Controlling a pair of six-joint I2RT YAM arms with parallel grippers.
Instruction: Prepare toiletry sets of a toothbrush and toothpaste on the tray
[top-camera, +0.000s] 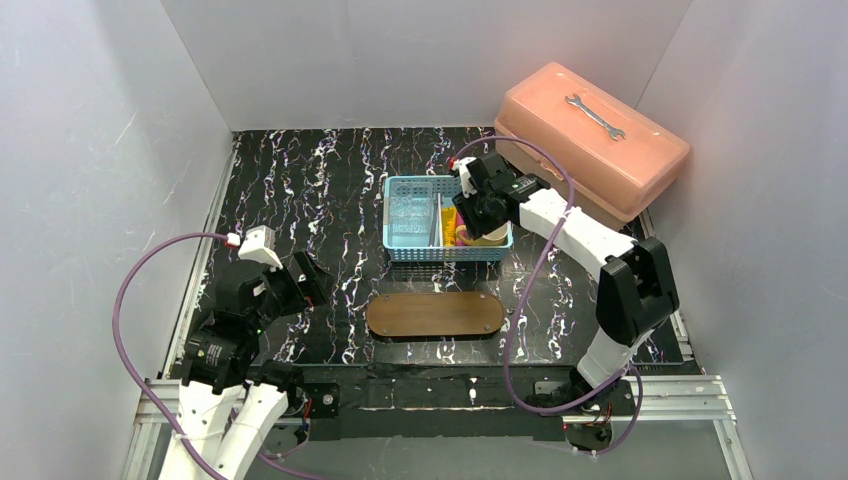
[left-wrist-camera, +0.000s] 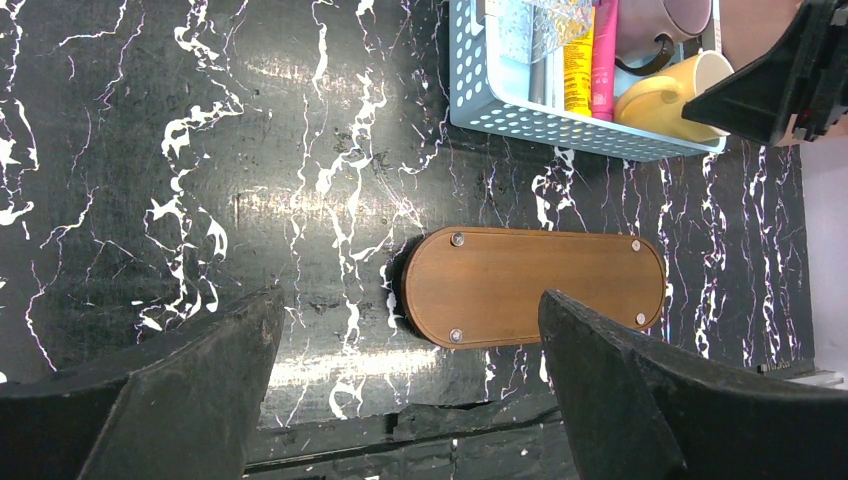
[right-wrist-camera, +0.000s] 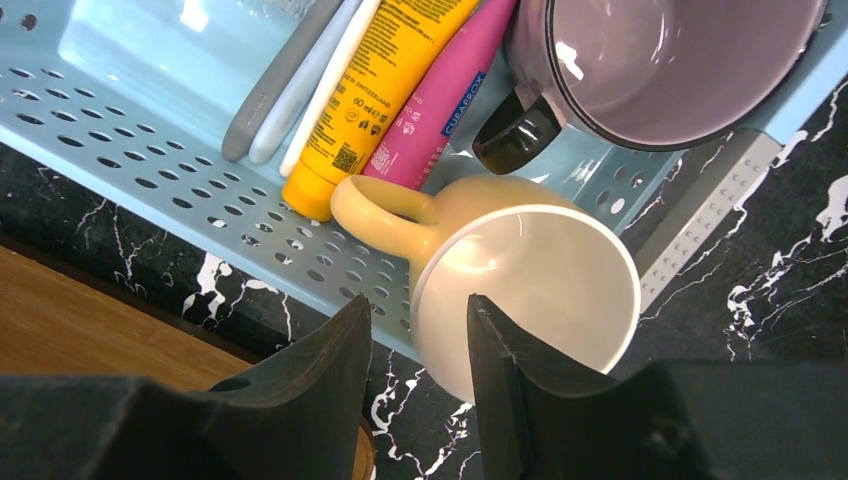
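Observation:
The brown wooden tray lies bare in front of the light-blue basket; it also shows in the left wrist view. In the basket lie grey and white toothbrushes, a yellow-orange toothpaste tube and a magenta-pink tube. My right gripper hovers at the basket's front right over a yellow cup. Its jaws stand narrowly apart astride the cup's rim, with a gap still showing beside it. My left gripper is wide open and empty, left of the tray.
A purple cup stands behind the yellow one in the basket. A clear square container fills the basket's left half. A pink toolbox with a wrench on it sits at the back right.

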